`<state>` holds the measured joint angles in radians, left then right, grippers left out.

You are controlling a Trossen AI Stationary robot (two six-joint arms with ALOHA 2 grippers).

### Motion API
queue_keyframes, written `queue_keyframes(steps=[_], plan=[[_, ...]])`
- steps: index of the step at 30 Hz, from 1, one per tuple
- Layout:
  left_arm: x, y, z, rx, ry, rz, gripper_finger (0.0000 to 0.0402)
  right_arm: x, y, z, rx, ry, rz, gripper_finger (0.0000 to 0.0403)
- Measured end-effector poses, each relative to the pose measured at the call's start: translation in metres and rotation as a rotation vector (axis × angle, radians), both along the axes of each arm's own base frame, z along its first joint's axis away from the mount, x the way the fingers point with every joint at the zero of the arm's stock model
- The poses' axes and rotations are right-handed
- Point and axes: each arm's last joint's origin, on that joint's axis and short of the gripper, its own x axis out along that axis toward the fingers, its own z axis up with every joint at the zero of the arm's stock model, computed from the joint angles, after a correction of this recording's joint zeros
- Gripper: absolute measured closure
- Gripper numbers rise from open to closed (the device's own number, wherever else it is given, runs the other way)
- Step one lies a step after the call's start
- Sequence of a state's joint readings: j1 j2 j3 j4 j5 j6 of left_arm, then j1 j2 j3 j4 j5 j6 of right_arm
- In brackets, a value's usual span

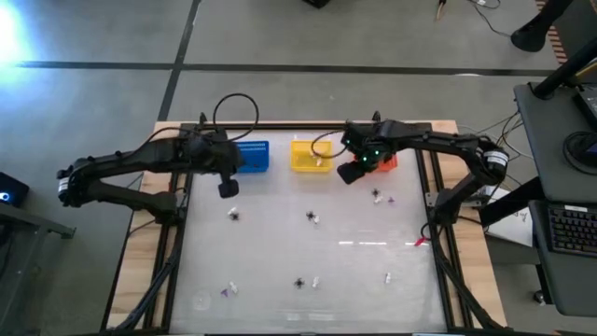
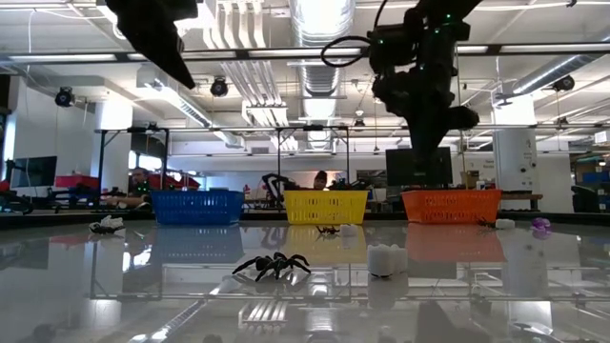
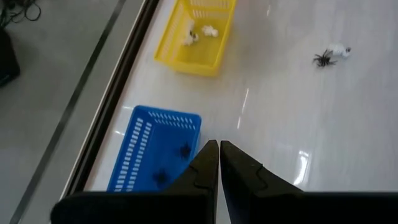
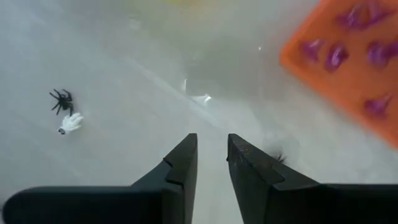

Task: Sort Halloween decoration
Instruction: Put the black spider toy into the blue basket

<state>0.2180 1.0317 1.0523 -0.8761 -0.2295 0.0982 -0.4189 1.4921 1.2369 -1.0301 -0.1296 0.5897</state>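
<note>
Glossy white tabletop (image 1: pixel 308 252) framed by a pale wooden border carries the scattered Halloween trinkets. Nearest the front edge in the high view lie a small purple piece (image 1: pixel 225 290), a black plastic spider (image 1: pixel 299 283) with a whitish figure (image 1: pixel 315 280) just beside it, and another whitish figure (image 1: pixel 387 277) off to the right. In the low view a black spider (image 2: pixel 273 265) and a whitish lump (image 2: pixel 385 259) sit closest to the camera.

Farther in, mid-table, a spider-and-white pair (image 1: pixel 313 217) lies near the centre, another dark piece (image 1: pixel 233 216) sits below the left gripper, and a spider (image 1: pixel 376 194) with a purple piece (image 1: pixel 391 200) lies toward the right.

Above these, the left gripper (image 1: pixel 228 188) hangs over the table just in front of the blue plastic basket (image 1: pixel 252 156); its wrist view shows the fingers (image 3: pixel 239 174) pressed together with nothing between them. The right gripper (image 1: pixel 350 173) hovers between the yellow plastic basket (image 1: pixel 309 155) and the orange plastic basket (image 1: pixel 384 161); its fingers (image 4: pixel 180 165) stand slightly apart, holding nothing.

At the far edge the three baskets stand in a row. The blue one holds dark spider shapes (image 3: pixel 185 150), the yellow one whitish pieces (image 3: pixel 211 30), the orange one purple pieces (image 4: pixel 336 56).
</note>
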Motion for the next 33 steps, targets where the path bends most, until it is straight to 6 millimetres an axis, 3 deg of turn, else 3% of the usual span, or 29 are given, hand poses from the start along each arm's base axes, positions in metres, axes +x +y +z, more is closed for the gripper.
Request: queue_keyframes(steps=[8,15,24,33], plan=[[-0.02,-0.004,0.006,-0.003,0.005,0.0,0.0386,0.004,0.029,-0.004,-0.038,0.096,-0.079,0.0282],[-0.025,-0.006,0.008,0.004,0.005,-0.009,0.0381,-0.001,0.044,-0.014,-0.015,0.183,-0.085,0.0267],[-0.025,-0.006,0.008,0.023,0.024,-0.036,0.0381,-0.021,0.05,-0.049,-0.019,0.317,-0.05,0.0266],[-0.025,-0.006,0.006,0.034,0.05,-0.056,0.0381,-0.024,0.048,-0.07,-0.057,0.276,-0.055,0.0266]])
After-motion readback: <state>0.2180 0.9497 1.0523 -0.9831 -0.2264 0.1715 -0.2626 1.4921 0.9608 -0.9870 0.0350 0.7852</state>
